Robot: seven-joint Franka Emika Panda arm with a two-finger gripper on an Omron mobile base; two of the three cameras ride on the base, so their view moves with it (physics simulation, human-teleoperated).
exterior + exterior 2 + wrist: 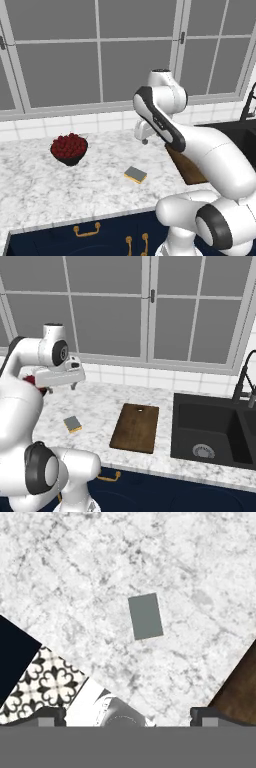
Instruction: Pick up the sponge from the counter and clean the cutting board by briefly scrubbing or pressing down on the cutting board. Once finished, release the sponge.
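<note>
A: Where was the small flat sponge with the grey scouring top over a yellow base (pixel 135 174)?

B: It lay flat on the broad white marble counter with grey veining (pixel 40 180), just below the middle of the left base frame. In the right base frame it sat at centre left (pixel 73 424), apart from the flat dark-brown wooden cutting board (pixel 135 427) near the middle. In the hand frame it showed as a grey rectangle just above centre (pixel 145 616), with nothing touching it.

A: And the tool?

B: The tool (pixel 145 140) hung in the air above the counter, higher in the left base frame than the sponge. In the hand frame the two dark tips rose at the bottom left (pixel 46 716) and bottom right (pixel 209 714), spread wide, with nothing between them.

A: Why held like that?

B: I judged the camera looked down on the sponge so the tool could line up and descend. The grasp was not yet made; the jaws would likely need turning to span the sponge.

A: Anything else nearby?

B: A dark bowl of red fruit (pixel 69 148) stood at the left of the left base frame, well apart from the sponge. A black sink (pixel 215 432) lay at the right of the right base frame, beside the board.
</note>
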